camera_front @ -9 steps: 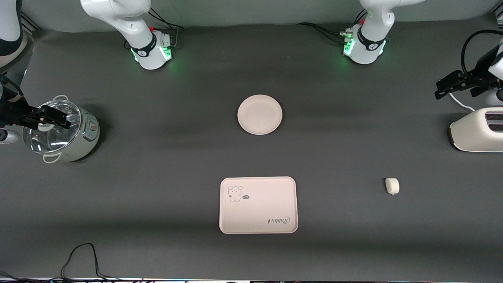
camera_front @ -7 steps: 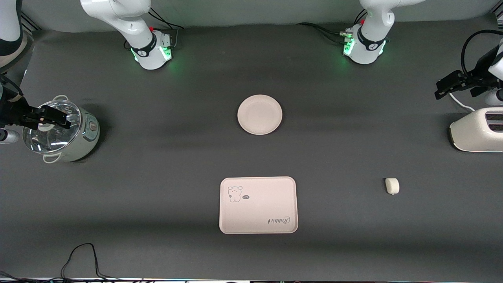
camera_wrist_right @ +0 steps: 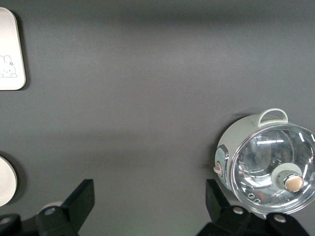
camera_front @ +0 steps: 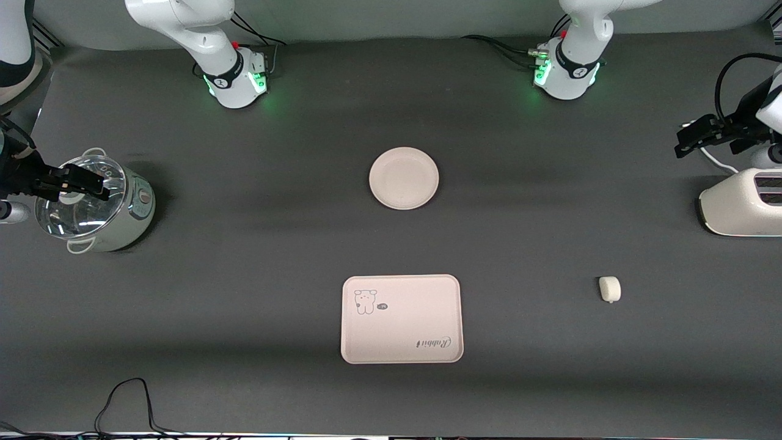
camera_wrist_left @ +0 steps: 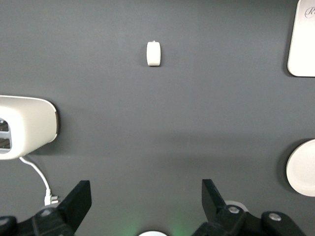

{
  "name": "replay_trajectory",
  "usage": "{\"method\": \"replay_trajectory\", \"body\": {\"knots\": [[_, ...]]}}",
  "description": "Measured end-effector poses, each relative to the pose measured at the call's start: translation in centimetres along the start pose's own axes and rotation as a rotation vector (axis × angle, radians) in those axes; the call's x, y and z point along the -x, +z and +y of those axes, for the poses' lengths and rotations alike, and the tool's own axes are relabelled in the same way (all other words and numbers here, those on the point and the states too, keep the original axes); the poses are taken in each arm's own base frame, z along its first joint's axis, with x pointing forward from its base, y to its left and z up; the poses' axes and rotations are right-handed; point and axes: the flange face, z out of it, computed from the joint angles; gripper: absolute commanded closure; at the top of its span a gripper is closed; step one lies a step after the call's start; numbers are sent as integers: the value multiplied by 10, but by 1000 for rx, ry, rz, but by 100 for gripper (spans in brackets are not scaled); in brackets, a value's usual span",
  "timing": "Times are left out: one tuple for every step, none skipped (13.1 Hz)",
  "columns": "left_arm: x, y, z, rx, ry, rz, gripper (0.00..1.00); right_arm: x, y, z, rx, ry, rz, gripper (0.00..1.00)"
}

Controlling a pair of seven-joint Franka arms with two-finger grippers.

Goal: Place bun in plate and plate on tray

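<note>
Two Franka arms wait at the ends of a dark table with the job of plating a bun not yet begun. The bun (camera_front: pixel 610 288), a small off-white lump, lies alone on the bare mat toward the left arm's end of the table, at about four o'clock from the plate (camera_front: pixel 404 178) and well apart from it. The round cream-pink plate sits empty near mid-table, and the rectangular tray (camera_front: pixel 401 318) with its cartoon animal and "Rabbit" script lies at six o'clock from it, nearer the front camera, also empty.

The left gripper (camera_front: pixel 702 131) hangs in the air above the mat just beside a white toaster (camera_front: pixel 742 209), its fingers spread wide and holding nothing; its wrist camera looks straight down on the bun, which suggests this arm is lined up to make the first reach. The right gripper (camera_front: pixel 73 183) hovers over a pale green electric pot (camera_front: pixel 98 205) with a glass lid, jaws likewise parted and empty, apparently parked clear of the work.

The layout looks deliberate: bun, plate and tray are spaced apart so each pick has room. The likely first step is the bun into the plate, then the plate down to the tray.
</note>
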Motion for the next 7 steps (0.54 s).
{"method": "replay_trajectory", "body": {"knots": [[-11, 13, 1, 2, 4, 0, 0, 0, 0, 0, 0, 0, 0, 0], [-27, 33, 2, 6, 7, -4, 0, 0, 0, 0, 0, 0, -1, 0], [-43, 57, 3, 10, 10, -9, 0, 0, 0, 0, 0, 0, -1, 0], [-61, 85, 3, 16, 11, -15, 0, 0, 1, 0, 0, 1, -1, 0], [-79, 115, 3, 21, 11, -14, 0, 0, 1, 0, 0, 1, -1, 0], [-97, 147, 3, 27, 10, -11, 0, 0, 1, 0, 0, 1, -2, 0], [-111, 179, 3, 30, 12, -8, 0, 0, 1, 0, 0, 1, -2, 0]]}}
